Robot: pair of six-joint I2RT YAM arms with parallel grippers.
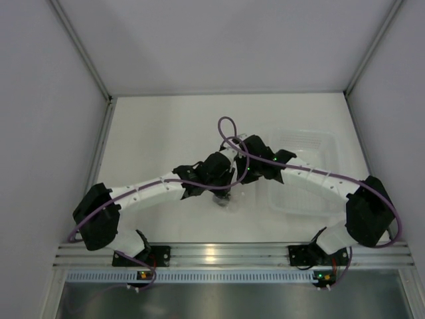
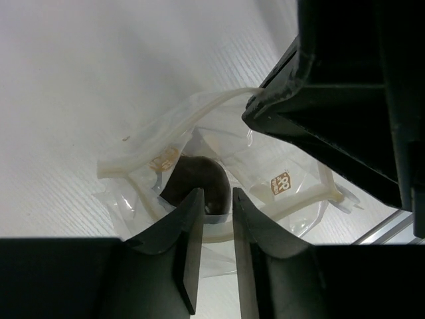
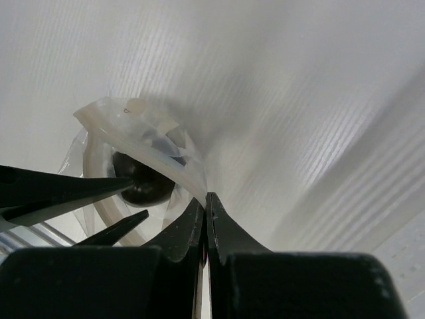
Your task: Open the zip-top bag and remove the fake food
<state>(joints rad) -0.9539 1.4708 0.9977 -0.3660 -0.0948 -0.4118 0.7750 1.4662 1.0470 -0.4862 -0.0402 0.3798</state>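
The zip-top bag [image 2: 291, 183] lies on the white table with its mouth spread open. It shows as a small clear crumple [image 1: 226, 201] under both wrists in the top view. The fake food [image 2: 194, 177], a dark glossy ball, sits inside the bag, also visible in the right wrist view [image 3: 147, 189]. My left gripper [image 2: 218, 195] is open by a narrow gap, its tips at the bag's mouth just in front of the ball, with nothing between them. My right gripper [image 3: 207, 197] is shut on the bag's thick white rim [image 3: 174, 171] and holds it up.
A white translucent rectangular tub [image 1: 312, 193] stands on the table right of the bag, under the right forearm. Grey walls close in the table on three sides. A purple cable [image 1: 227, 127] loops above the wrists.
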